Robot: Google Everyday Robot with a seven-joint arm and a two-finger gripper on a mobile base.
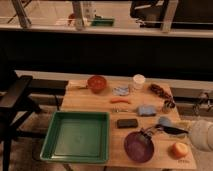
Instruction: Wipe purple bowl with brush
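Pincer (170, 130): dark, at the end of a white arm entering from the right edge, well above the tabletop's (85, 102) front right part. Whether it is wide or narrow cannot be told.
Brush (149, 133): slim black handle running back into the pincer, pale head at the upper right rim of the purple bowl (138, 148).
Purple bowl: upright near the front edge, just right of the green tray (48, 145).
Tabletop: pale wood, rectangular.
- Back row: orange-red bowl (97, 83), crumpled bluish cloth (121, 91), white cup (138, 81).
- Middle: orange carrot-like stick (120, 100), blue cloth (146, 110), flat black block (127, 123), small blue cup (163, 121).
- Front right corner: orange fruit (179, 150).
Room: dim. A black chair (15, 97) stands left of the tabletop, a dark wall panel (110, 55) runs behind it, and a brighter railed area lies above.
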